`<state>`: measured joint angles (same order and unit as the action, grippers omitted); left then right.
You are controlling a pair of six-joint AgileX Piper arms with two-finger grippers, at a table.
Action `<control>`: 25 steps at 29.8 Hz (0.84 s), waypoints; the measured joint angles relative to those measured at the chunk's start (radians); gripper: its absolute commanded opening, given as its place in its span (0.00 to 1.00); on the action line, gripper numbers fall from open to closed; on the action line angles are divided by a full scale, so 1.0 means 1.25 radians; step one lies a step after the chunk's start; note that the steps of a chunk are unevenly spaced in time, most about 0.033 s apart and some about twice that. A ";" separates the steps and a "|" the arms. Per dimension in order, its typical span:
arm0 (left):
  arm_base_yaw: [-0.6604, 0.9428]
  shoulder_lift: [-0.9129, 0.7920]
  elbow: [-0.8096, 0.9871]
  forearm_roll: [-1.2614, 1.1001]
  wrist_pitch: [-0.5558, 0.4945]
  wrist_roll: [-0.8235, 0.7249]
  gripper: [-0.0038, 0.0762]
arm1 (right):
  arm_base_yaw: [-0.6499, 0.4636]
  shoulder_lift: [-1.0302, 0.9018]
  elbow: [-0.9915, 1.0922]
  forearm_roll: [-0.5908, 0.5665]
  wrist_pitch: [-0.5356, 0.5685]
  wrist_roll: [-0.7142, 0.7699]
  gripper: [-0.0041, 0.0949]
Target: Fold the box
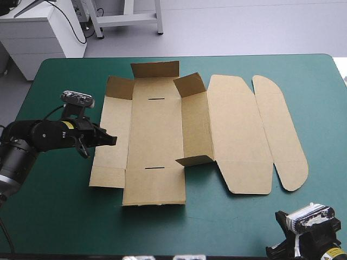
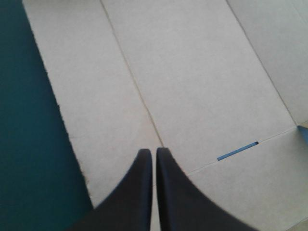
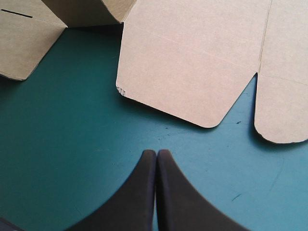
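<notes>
The brown box (image 1: 157, 141) lies mostly flat in the middle of the teal-green table. Its right wall (image 1: 196, 127) stands raised, as do small flaps at the far end, and the lid (image 1: 238, 135) lies flat to the right. My left gripper (image 1: 111, 140) is shut, its tip over the box's left wall panel (image 2: 96, 110) near the fold line. A narrow slot (image 2: 237, 150) shows ahead of it. My right gripper (image 3: 156, 153) is shut over bare cover near the table's front right, short of the lid's rounded corner (image 3: 207, 122).
A white cabinet (image 1: 40, 30) and a metal frame (image 1: 127, 19) stand beyond the far edge. The table's front edge (image 1: 162, 254) is close behind the right gripper.
</notes>
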<state>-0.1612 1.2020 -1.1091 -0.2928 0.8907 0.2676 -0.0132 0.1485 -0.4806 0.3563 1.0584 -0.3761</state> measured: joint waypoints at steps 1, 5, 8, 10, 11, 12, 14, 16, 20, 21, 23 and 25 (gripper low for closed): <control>0.035 0.000 -0.002 -0.020 0.017 0.031 0.07 | 0.000 0.000 0.000 0.000 0.000 0.000 0.02; 0.178 0.000 -0.002 -0.130 0.085 0.158 0.07 | 0.000 0.000 0.000 0.000 -0.001 0.000 0.02; 0.276 0.000 -0.002 -0.194 0.119 0.218 0.07 | 0.000 0.000 0.000 0.000 -0.001 0.000 0.02; 0.337 0.000 -0.002 -0.225 0.141 0.249 0.07 | 0.000 0.000 0.000 0.000 -0.001 0.000 0.02; 0.370 0.000 -0.003 -0.239 0.151 0.267 0.07 | 0.000 0.000 0.000 0.000 -0.001 0.000 0.02; 0.402 0.000 -0.003 -0.250 0.161 0.284 0.07 | 0.000 0.000 0.000 0.000 -0.001 0.000 0.02; 0.462 0.000 -0.003 -0.274 0.188 0.314 0.07 | 0.000 0.000 0.000 0.000 -0.001 0.000 0.02; 0.508 0.000 -0.003 -0.290 0.204 0.327 0.07 | 0.000 0.000 0.000 0.000 -0.001 0.000 0.02; 0.574 0.000 -0.003 -0.306 0.214 0.336 0.07 | 0.000 0.000 0.000 0.000 -0.001 0.000 0.02; 0.579 0.000 -0.003 -0.307 0.216 0.339 0.07 | 0.000 0.000 0.000 0.000 -0.001 0.000 0.02; 0.582 0.006 -0.003 -0.310 0.227 0.348 0.07 | 0.000 0.000 0.000 0.000 -0.001 0.000 0.02; 0.582 0.020 -0.003 -0.313 0.241 0.352 0.07 | 0.000 0.000 0.000 0.000 -0.001 0.000 0.02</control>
<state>0.5668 1.2267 -1.1128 -0.6840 1.1923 0.7074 -0.0132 0.1485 -0.4806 0.3563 1.0576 -0.3761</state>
